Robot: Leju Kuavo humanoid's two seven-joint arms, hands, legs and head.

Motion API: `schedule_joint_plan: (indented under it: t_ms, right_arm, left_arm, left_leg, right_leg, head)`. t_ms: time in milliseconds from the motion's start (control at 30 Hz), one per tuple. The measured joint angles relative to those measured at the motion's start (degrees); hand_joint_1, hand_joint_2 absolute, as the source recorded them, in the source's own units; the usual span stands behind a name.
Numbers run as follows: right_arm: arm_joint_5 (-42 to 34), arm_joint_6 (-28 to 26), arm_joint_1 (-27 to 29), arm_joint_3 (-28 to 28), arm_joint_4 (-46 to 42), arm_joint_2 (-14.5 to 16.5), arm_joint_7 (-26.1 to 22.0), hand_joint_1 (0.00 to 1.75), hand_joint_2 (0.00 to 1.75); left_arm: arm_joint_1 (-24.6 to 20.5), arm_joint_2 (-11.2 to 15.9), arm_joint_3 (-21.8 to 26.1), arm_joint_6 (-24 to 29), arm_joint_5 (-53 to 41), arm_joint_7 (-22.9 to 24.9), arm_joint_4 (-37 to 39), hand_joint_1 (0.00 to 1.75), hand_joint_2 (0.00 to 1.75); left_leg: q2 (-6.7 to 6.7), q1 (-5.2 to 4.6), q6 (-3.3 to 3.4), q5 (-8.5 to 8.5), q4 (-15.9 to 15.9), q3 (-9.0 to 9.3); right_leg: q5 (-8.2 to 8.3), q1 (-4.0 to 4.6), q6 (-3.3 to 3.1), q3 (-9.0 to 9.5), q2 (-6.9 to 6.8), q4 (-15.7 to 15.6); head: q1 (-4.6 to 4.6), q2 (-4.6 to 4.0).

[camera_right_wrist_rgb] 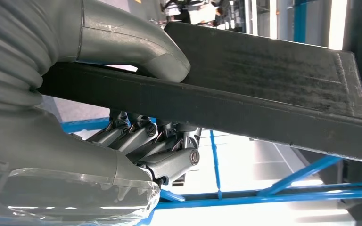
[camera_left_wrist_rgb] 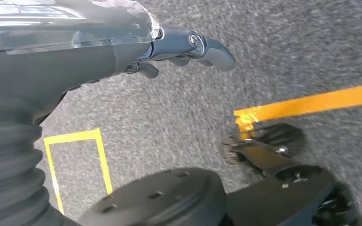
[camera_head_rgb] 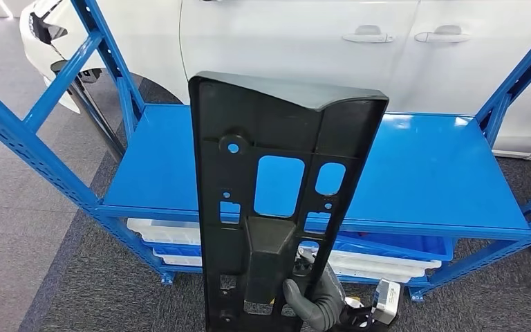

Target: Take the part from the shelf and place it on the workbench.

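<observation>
With my right hand [camera_head_rgb: 312,303] clamped on its lower edge, the long black moulded plastic panel [camera_head_rgb: 276,187] stands upright above that hand, long axis vertical, before the blue steel shelf [camera_head_rgb: 429,173]. My left hand [camera_left_wrist_rgb: 184,49] hangs slack, holding nothing.

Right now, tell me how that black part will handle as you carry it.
The part looks like rigid moulded plastic, standing straight without sagging. Probably light, given its cut-outs. The right hand grips only its lower end, so it may tip or swing.
</observation>
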Motion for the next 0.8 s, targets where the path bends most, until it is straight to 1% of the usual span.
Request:
schedule_joint_plan:
  t_ms: [33,67,100,133,167,200,233,267,300,367,400,433,467,500,567,600,633,667,700,733,767,800]
  right_arm:
    - [0.10,0.00,0.13,-0.04,-0.10,0.10,0.13,1.41,1.75]
    - [0.22,0.00,0.25,-0.10,-0.15,0.18,0.28,1.41,1.75]
    - [0.34,0.00,0.34,-0.15,-0.18,0.23,0.45,1.41,1.75]
    - [0.47,0.00,0.39,-0.20,-0.21,0.30,0.60,1.41,1.75]
    - [0.58,0.00,0.42,-0.24,-0.26,0.38,0.74,1.41,1.75]
    - [0.67,0.00,0.46,-0.27,-0.34,0.46,0.85,1.41,1.75]
    - [0.74,0.00,0.51,-0.30,-0.45,0.53,0.94,1.41,1.75]
    - [0.79,0.00,0.56,-0.31,-0.59,0.57,1.01,1.41,1.75]
    - [0.86,0.00,0.61,-0.32,-0.69,0.59,1.06,1.41,1.75]
    - [1.02,0.05,0.68,-0.33,-0.82,0.59,1.18,1.41,1.75]
    - [1.07,0.09,0.71,-0.34,-0.83,0.59,1.22,1.41,1.75]
    - [1.08,0.14,0.71,-0.34,-0.83,0.59,1.25,1.41,1.75]
    - [1.08,0.18,0.71,-0.34,-0.84,0.59,1.25,1.41,1.75]
    - [1.09,0.19,0.75,-0.34,-0.84,0.59,1.26,1.41,1.75]
    - [1.10,0.20,0.94,-0.34,-0.84,0.59,1.29,1.41,1.75]
    - [1.10,0.20,1.05,-0.34,-0.84,0.59,1.31,1.41,1.75]
    - [1.10,0.20,1.13,-0.34,-0.84,0.59,1.32,1.41,1.75]
    - [1.10,0.20,1.17,-0.34,-0.84,0.59,1.33,1.41,1.75]
    - [1.10,0.20,1.18,-0.34,-0.84,0.59,1.33,1.41,1.75]
    - [1.10,0.20,1.17,-0.34,-0.84,0.59,1.34,1.41,1.75]
    - [1.11,0.21,1.15,-0.34,-0.84,0.59,1.37,1.41,1.75]
    - [1.12,0.23,1.16,-0.34,-0.85,0.59,1.45,1.41,1.75]
  left_arm:
    - [-0.14,0.00,0.02,-0.09,0.00,-0.05,0.00,0.00,1.75]
    - [-0.24,0.00,0.03,-0.13,-0.02,-0.08,0.00,0.00,1.75]
    - [-0.26,0.00,0.04,-0.15,-0.06,-0.08,0.00,0.00,1.75]
    - [-0.18,0.00,0.04,-0.14,-0.13,-0.02,0.00,0.00,1.75]
    - [-0.02,0.00,0.04,-0.09,-0.25,0.07,0.00,0.00,1.75]
    - [0.20,-0.02,0.04,-0.05,-0.37,0.16,0.00,0.00,1.75]
    - [0.39,-0.04,0.04,-0.03,-0.46,0.24,0.00,0.00,1.75]
    - [0.53,-0.07,0.04,-0.02,-0.52,0.28,0.00,0.00,1.75]
    - [0.62,-0.13,0.04,-0.05,-0.52,0.29,0.00,0.00,1.75]
    - [0.64,-0.32,0.04,-0.19,-0.50,0.31,0.00,0.00,1.75]
    - [0.65,-0.43,0.04,-0.30,-0.50,0.33,0.00,0.00,1.75]
    - [0.64,-0.51,0.04,-0.41,-0.51,0.36,0.00,0.00,1.75]
    - [0.64,-0.57,0.04,-0.50,-0.52,0.39,0.00,0.00,1.75]
    - [0.64,-0.57,0.04,-0.55,-0.52,0.42,0.00,0.00,1.75]
    - [0.66,-0.58,0.04,-0.63,-0.51,0.43,0.00,0.00,1.75]
    - [0.67,-0.59,0.04,-0.66,-0.51,0.44,0.00,0.00,1.75]
    - [0.67,-0.59,0.04,-0.69,-0.50,0.44,0.00,0.00,1.75]
    - [0.67,-0.60,0.04,-0.71,-0.50,0.44,0.00,0.00,1.75]
    - [0.67,-0.62,0.04,-0.72,-0.50,0.45,0.00,0.00,1.75]
    - [0.68,-0.66,0.04,-0.73,-0.50,0.46,0.00,0.00,1.75]
    - [0.68,-0.69,0.04,-0.76,-0.50,0.51,0.00,0.00,1.75]
    - [0.68,-0.73,0.04,-0.83,-0.50,0.57,0.00,0.00,1.75]
  left_leg:
    - [0.00,0.02,-0.17,-1.55,3.72,-1.36]
    - [0.00,0.02,-0.30,-2.14,6.00,-2.03]
    - [0.00,0.04,-0.37,-1.61,6.25,-1.76]
    - [0.01,0.11,-0.39,-0.04,4.27,-0.55]
    - [0.02,0.22,-0.35,2.08,0.73,1.23]
    - [0.02,0.29,-0.28,3.68,-2.88,2.92]
    - [0.02,0.29,-0.17,4.61,-6.04,4.27]
    - [0.00,0.24,0.07,4.79,-8.05,5.02]
    - [-0.05,0.16,0.34,4.42,-8.86,5.16]
    - [-0.15,0.27,1.05,4.33,-9.46,5.08]
    - [-0.16,0.37,1.39,4.48,-9.60,5.08]
    - [-0.13,0.47,1.71,4.62,-9.77,5.15]
    - [-0.06,0.52,1.99,4.69,-9.88,5.22]
    - [0.01,0.47,2.17,4.70,-9.89,5.21]
    - [0.13,0.37,2.38,4.70,-9.85,5.13]
    - [0.15,0.31,2.41,4.70,-9.83,5.12]
    - [0.14,0.28,2.42,4.69,-9.80,5.15]
    - [0.10,0.26,2.40,4.65,-9.79,5.25]
    - [0.04,0.24,2.34,4.59,-9.78,5.41]
    - [-0.01,0.20,2.23,4.50,-9.78,5.55]
    - [-0.06,0.10,2.05,4.37,-9.70,5.59]
    - [-0.07,0.01,1.83,4.30,-9.65,5.55]
  right_leg:
    - [-0.03,0.04,-0.04,-0.01,-0.07,0.04]
    - [-0.06,0.06,-0.07,0.01,-0.12,0.10]
    - [-0.10,0.07,-0.08,0.04,-0.10,0.16]
    - [-0.16,0.07,-0.05,0.07,-0.02,0.24]
    - [-0.24,0.07,0.05,0.10,0.10,0.36]
    - [-0.33,0.16,0.22,0.05,0.21,0.52]
    - [-0.37,0.28,0.47,-0.12,0.32,0.75]
    - [-0.35,0.40,0.77,-0.43,0.37,0.98]
    - [-0.24,0.52,1.08,-0.79,0.35,1.13]
    - [-0.18,0.53,1.69,-1.27,0.28,1.35]
    - [-0.64,0.48,1.97,-1.51,0.27,1.93]
    - [-1.40,0.44,2.21,-1.91,0.28,2.96]
    - [-2.51,0.35,2.40,-2.63,0.30,4.63]
    - [-3.95,0.31,2.55,-3.86,0.30,7.30]
    - [-6.72,0.24,2.79,-7.18,0.30,14.16]
    - [-7.44,0.21,2.86,-8.58,0.30,16.98]
    - [-7.17,0.19,2.85,-9.14,0.30,18.02]
    - [-5.73,0.19,2.73,-8.47,0.30,16.54]
    - [-3.61,0.20,2.49,-6.80,0.30,13.05]
    - [-1.71,0.28,2.15,-4.75,0.30,8.81]
    - [-0.37,0.40,1.84,-2.97,0.30,4.99]
    - [0.23,0.54,1.58,-1.90,0.31,2.60]
  head:
    - [0.00,0.00]
    - [0.00,0.00]
    - [0.00,0.00]
    - [0.00,0.00]
    - [0.00,0.00]
    - [0.01,0.00]
    - [0.01,0.00]
    - [0.01,0.00]
    - [0.01,0.00]
    - [0.01,0.00]
    - [0.01,0.00]
    - [0.02,0.00]
    - [0.02,0.00]
    - [0.02,0.00]
    - [0.02,0.00]
    - [0.02,0.00]
    - [0.02,0.00]
    - [0.02,0.00]
    - [0.02,0.00]
    - [0.02,0.00]
    - [0.02,0.00]
    - [0.02,0.00]
